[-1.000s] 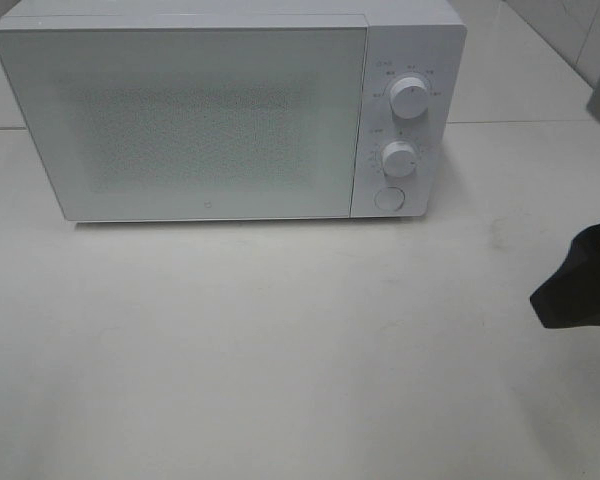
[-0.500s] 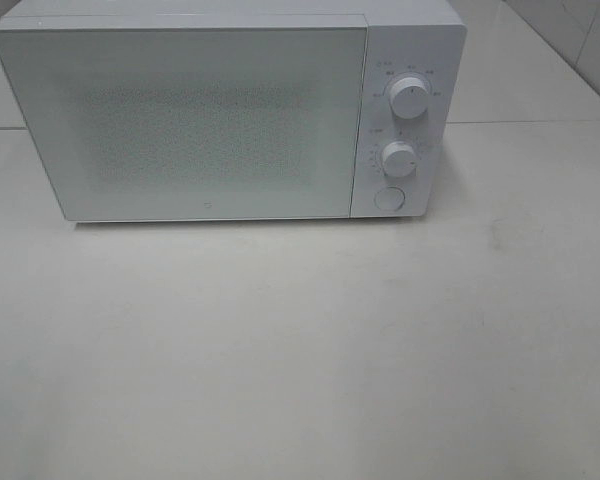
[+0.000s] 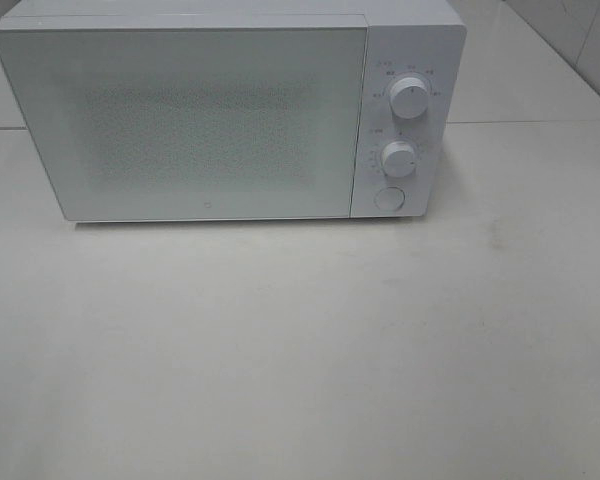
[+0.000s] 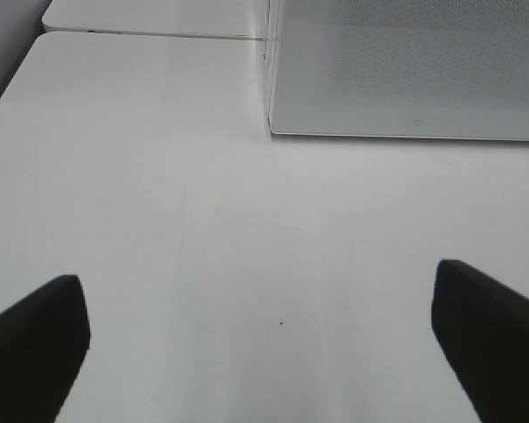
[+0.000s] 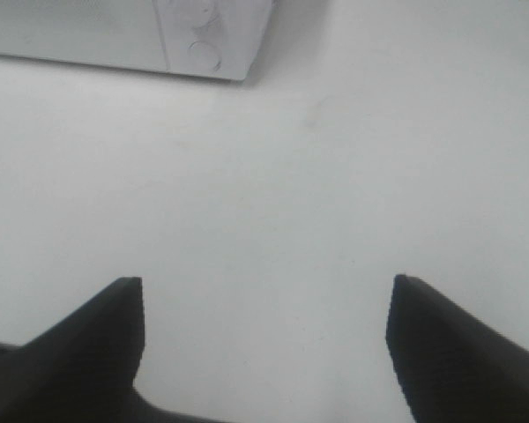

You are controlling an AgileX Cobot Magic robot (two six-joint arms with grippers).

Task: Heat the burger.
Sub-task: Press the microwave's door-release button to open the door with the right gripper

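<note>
The burger is out of view in every frame. A white microwave stands at the back of the table with its door shut; its frosted door panel hides the inside. Neither arm shows in the exterior high view. In the left wrist view my left gripper is open over bare table, its black fingertips far apart, with the microwave's front corner ahead. In the right wrist view my right gripper is open and holds nothing, with the microwave's control end farther off.
The microwave has two round knobs and a round button on its right panel. The white table spreads in front of it. A seam between table sections runs behind.
The right arm's dark gripper, seen at the right edge a second ago, has drawn out of the exterior high view. The microwave has not moved.
</note>
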